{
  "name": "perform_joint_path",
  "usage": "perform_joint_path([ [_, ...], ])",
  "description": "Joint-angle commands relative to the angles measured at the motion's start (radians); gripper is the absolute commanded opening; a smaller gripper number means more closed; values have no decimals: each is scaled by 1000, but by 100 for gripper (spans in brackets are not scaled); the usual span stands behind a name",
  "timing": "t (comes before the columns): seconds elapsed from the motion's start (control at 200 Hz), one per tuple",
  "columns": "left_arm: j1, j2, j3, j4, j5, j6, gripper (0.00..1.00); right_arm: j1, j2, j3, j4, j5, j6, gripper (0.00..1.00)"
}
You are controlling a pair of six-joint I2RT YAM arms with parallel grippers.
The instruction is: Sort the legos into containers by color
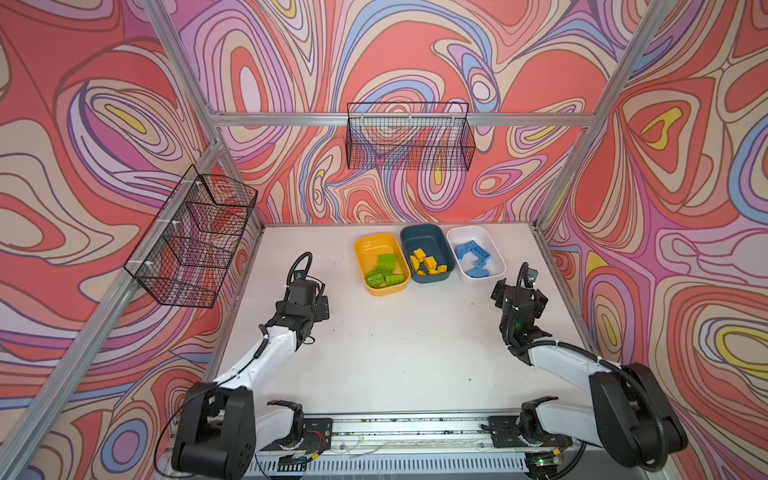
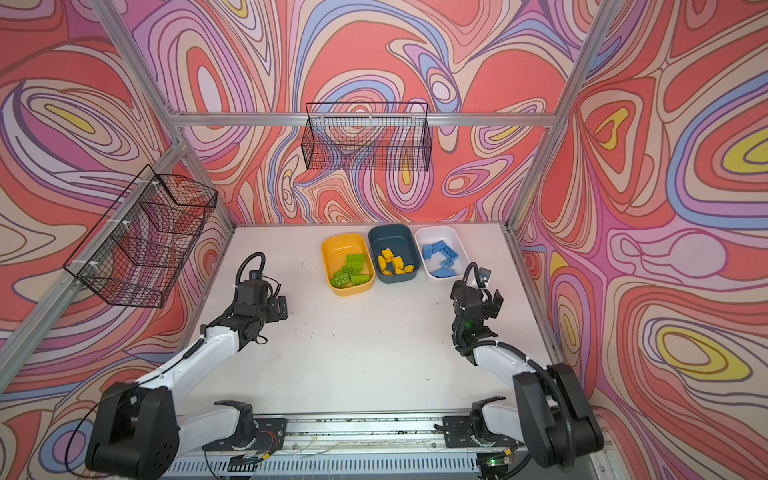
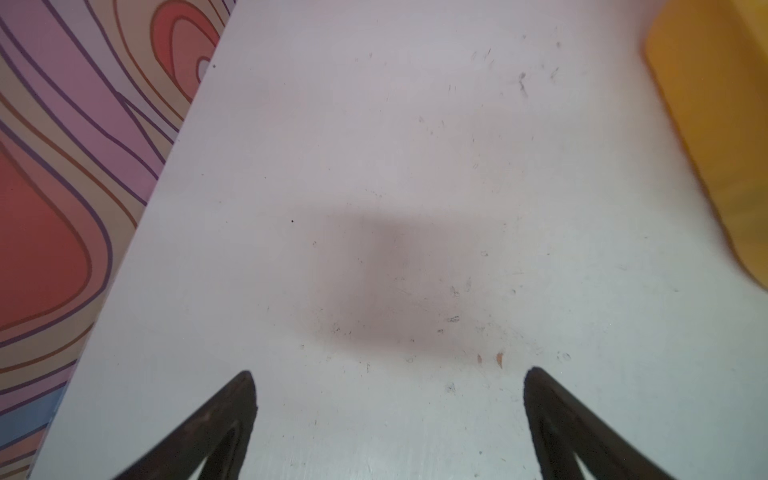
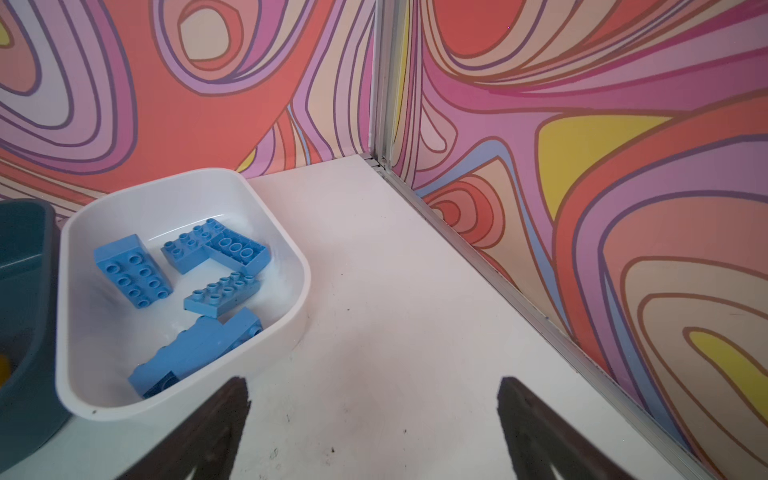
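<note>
So: green legos (image 1: 384, 270) lie in the yellow bin (image 1: 372, 247), yellow legos (image 1: 428, 264) in the dark teal bin (image 1: 424, 237), blue legos (image 1: 476, 255) in the white bin (image 1: 471, 232). The 3 bins stand side by side in a row at the far edge of the white table (image 1: 395, 353), right of ctr, in both top views. Right wrist view shows the blue ones loose: some studs up, one w/ underside up. The right gripper (image 4: 374, 382) hovers just beside the white bin's near end, jaws spread wide, only tabletop btwn them. The left gripper (image 3: 388, 374) hangs over bare table near the yellow bin but apart from it, jaws likewise spread, pinching nothing. Further out: back wire basket (image 1: 409, 137) on the rear wall, side wire basket (image 1: 195, 245) on the left wall.
</note>
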Motion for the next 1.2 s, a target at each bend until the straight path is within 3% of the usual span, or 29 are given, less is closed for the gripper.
perform_joint_path([
  [0.0,8,80,25,224,2,36,100,-10,107,13,231,2,-72,98],
  [0.075,8,151,35,321,-20,59,100,-23,205,9,372,41,-99,98],
  [0.205,19,243,47,423,-44,142,100,-60,328,28,423,-14,-45,98],
  [0.356,51,215,-93,708,-31,174,100,-65,333,36,418,-71,-58,98],
  [0.461,53,223,-248,971,-27,179,100,-65,315,-55,579,-154,-100,98],
  [0.576,44,203,-335,1103,-7,185,100,-65,320,-151,775,-208,-132,98],
  [0.721,40,297,-448,1407,51,209,100,-65,413,-205,965,-301,-163,97],
  [0.771,39,305,-401,1345,51,222,100,-65,409,-170,888,-321,-162,98],
  [0.831,50,266,-254,1000,52,199,100,-80,383,-89,701,-343,-148,94],
  [0.856,78,258,-224,913,119,184,100,-80,400,-60,672,-329,-151,94],
  [0.906,145,265,-241,964,242,147,100,-101,388,-38,596,-358,-127,98],
  [1.192,141,264,-252,983,233,154,100,-105,393,-40,621,-340,-127,98],
])
